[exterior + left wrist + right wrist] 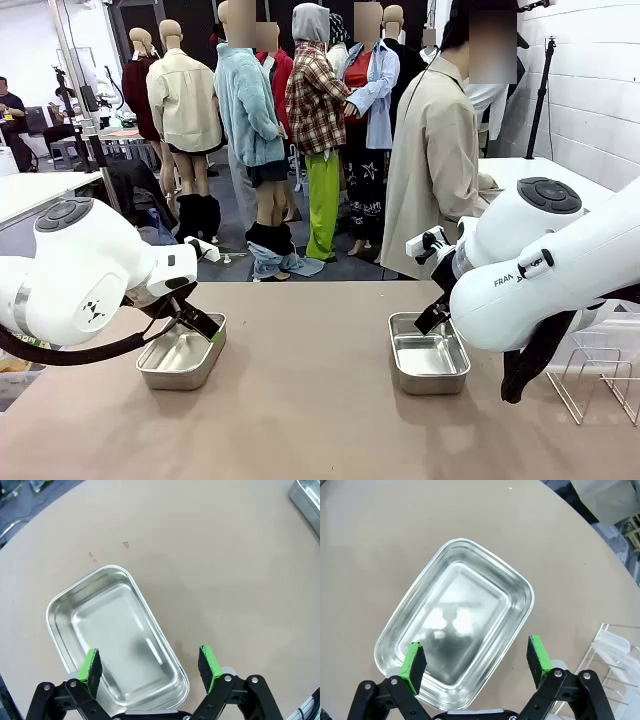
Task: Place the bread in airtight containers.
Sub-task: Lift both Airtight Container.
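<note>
While a person [435, 170] in a beige coat stands at the far edge of the table [310, 420], turned toward the right, two white arms hang over two open-topped steel boxes on the tan surface. The left box [107, 627] sits toward the table's left edge, the right box [457, 620] toward its right edge, the two well apart with bare table between them. Both show shiny bare floors and rounded corners.

The left gripper [150, 662] hovers above the left box with its green-padded fingers [91, 667] spread wide and gripping nothing. One finger is over the box's inside, the other over the table just beside its long rim.

The right gripper [476, 657] is poised the same way above the right box, with fingers [414, 661] wide apart and nothing between them. One finger hangs over a corner of the box, the other just outside its rim.

A clear wire rack [600, 370] stands near the table's right edge, just beside the right box.
</note>
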Controlling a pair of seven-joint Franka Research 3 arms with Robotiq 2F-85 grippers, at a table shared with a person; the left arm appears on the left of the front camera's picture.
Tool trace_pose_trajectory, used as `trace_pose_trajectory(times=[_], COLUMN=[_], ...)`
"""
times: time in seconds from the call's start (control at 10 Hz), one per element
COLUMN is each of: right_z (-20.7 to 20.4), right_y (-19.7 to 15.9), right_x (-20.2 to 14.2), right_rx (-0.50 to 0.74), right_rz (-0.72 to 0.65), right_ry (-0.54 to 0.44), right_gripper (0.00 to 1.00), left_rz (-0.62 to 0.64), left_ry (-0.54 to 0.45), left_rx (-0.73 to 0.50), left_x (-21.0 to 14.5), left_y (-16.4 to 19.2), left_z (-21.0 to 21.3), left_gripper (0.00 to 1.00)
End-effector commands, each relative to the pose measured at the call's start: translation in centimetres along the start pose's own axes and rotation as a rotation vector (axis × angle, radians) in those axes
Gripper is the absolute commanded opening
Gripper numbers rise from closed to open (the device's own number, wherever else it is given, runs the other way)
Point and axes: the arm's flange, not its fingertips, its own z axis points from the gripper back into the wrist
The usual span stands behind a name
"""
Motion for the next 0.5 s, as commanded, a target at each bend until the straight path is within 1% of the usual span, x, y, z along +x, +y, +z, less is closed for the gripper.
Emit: trace_pose_trajectory(times=[0.0,0.4], right_z=[0.00,0.00], right_y=[0.00,0.00], right_x=[0.00,0.00], right_rx=[0.000,0.000], right_rz=[0.000,0.000], right_ry=[0.000,0.000], right_gripper=[1.00,1.00], left_rz=[0.000,0.000], left_ry=[0.000,0.000], left_rx=[0.000,0.000], left_x=[0.00,0.00], left_y=[0.00,0.00], left_z=[0.00,0.00], left_gripper=[1.00,1.00])
